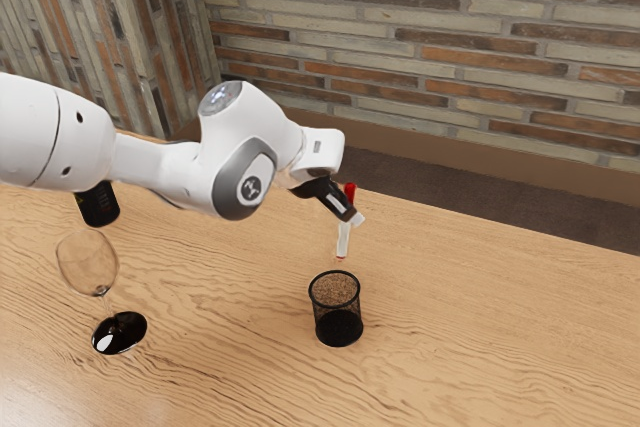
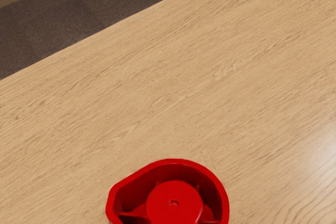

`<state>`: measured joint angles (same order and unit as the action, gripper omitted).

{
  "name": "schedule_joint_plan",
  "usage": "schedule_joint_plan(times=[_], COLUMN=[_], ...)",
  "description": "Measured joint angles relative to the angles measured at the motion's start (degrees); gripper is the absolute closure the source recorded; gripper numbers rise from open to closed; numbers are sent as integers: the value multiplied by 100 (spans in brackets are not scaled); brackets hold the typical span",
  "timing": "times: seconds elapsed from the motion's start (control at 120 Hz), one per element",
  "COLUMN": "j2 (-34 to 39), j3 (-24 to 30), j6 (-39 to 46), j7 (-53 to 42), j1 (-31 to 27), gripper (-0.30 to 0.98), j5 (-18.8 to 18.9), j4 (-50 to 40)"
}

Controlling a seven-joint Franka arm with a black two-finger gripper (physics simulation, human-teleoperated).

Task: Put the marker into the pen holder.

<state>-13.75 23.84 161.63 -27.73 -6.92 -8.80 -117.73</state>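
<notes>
In the exterior view my gripper [image 1: 354, 217] is shut on the marker [image 1: 343, 239], which hangs nearly upright with its red end [image 1: 350, 191] up and its white body down. The black mesh pen holder [image 1: 337, 329] stands upright on the table, lower in the exterior view than the marker. The marker's lower tip is a little above the holder's rim in that picture; whether it is right over the opening I cannot tell. At the wrist view's lower edge, the marker's red end [image 2: 174, 204] looms large, close under my hand.
A wine glass [image 1: 88, 263] with a dark base stands at the exterior view's left, and a black object [image 1: 99, 206] is behind it, partly covered by the arm. The wooden table [image 1: 480, 317] ends at its far edge before the brick wall.
</notes>
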Motion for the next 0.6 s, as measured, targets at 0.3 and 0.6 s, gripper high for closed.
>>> schedule_joint_plan(times=[0.3,0.6], j2=[791,512], j3=[321,388], j6=[325,449], j7=[-100,-188], j1=[13,-9], gripper=[73,51], j5=[-210,-307], j4=[-1019,-1052])
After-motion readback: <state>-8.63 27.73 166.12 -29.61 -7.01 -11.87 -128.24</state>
